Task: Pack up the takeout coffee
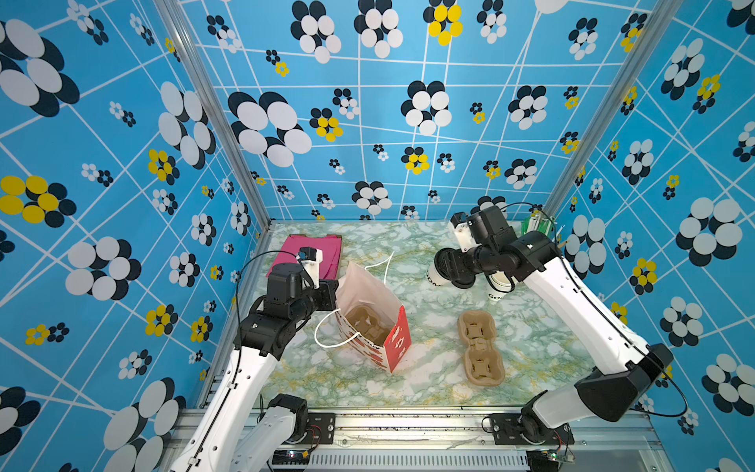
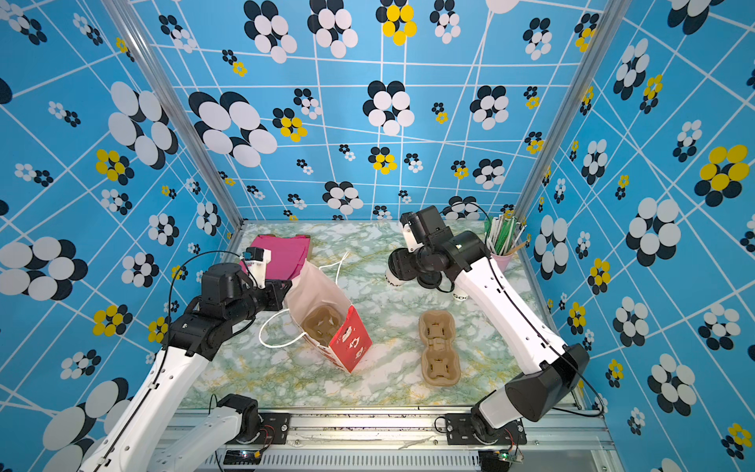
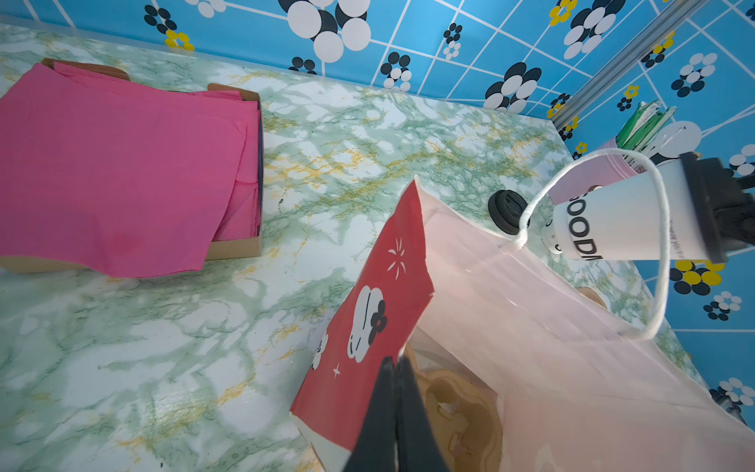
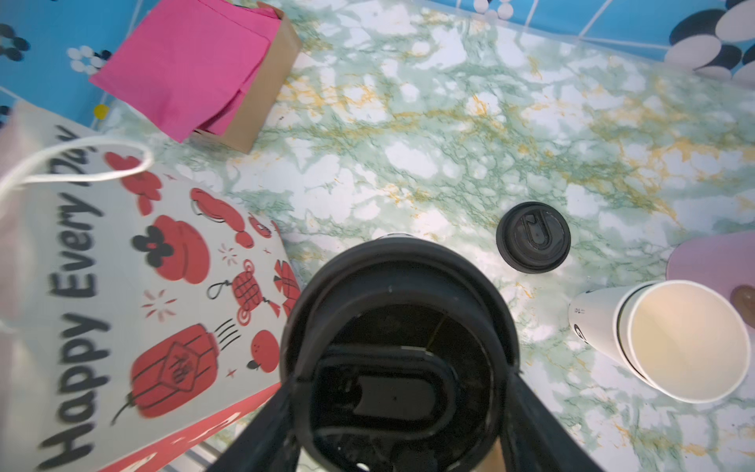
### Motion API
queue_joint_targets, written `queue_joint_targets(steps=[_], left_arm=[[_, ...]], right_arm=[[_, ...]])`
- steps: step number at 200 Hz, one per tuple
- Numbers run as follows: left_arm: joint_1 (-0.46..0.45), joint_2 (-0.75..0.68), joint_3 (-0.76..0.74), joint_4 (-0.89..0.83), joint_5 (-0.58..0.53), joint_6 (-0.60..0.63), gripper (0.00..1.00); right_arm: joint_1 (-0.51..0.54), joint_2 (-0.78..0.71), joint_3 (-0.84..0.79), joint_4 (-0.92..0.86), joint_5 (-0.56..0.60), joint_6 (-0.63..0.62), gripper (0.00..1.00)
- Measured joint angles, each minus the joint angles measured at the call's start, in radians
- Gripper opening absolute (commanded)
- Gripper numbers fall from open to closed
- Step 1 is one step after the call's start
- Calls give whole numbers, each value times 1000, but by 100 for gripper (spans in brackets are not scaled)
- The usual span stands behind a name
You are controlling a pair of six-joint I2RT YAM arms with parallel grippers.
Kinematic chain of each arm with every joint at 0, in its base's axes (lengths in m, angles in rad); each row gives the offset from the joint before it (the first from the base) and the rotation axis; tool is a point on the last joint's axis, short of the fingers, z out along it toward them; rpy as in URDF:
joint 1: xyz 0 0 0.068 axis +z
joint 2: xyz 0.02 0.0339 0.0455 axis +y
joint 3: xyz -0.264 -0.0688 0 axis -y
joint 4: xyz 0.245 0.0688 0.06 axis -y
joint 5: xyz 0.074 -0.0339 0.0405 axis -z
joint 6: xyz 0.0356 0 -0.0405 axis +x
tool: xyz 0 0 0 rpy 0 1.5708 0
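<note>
left gripper (image 3: 395, 361) is clenched tight on the rim of the paper bag (image 1: 398, 339), pinching the red side panel. the bag stands open-mouthed on the marble table (image 1: 429, 380) with a brown cup carrier (image 1: 365, 325) sitting down inside. over on the right, the right gripper (image 4: 400, 380) grasps the takeout coffee (image 3: 621, 220) at its black lid end, a finger on either side, the cup tipped so its white base points toward the bag. the coffee is outside the bag, to the right of it in both top views, toward the back of the table. a loose black lid (image 4: 533, 237) lies flat nearby, a stack of lidless cups (image 4: 686, 339) sits just beside it, a second carrier (image 1: 480, 347) lies in front, and pink napkins (image 3: 114, 163) fill a box at back left.
</note>
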Motion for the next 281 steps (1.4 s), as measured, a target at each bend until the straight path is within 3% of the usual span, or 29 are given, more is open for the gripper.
queue_joint_targets(steps=[82, 156, 207, 281], left_arm=[[-1, 0, 0, 2, 4, -10, 0], [-7, 0, 0, 2, 4, -16, 0], [-8, 0, 0, 2, 4, -16, 0], [-8, 0, 0, 2, 4, -16, 0]], right_arm=[[140, -53, 245, -72, -135, -15, 58], [338, 67, 430, -120, -177, -42, 58], [422, 188, 453, -148, -156, -65, 58], [511, 392, 567, -246, -14, -97, 58]])
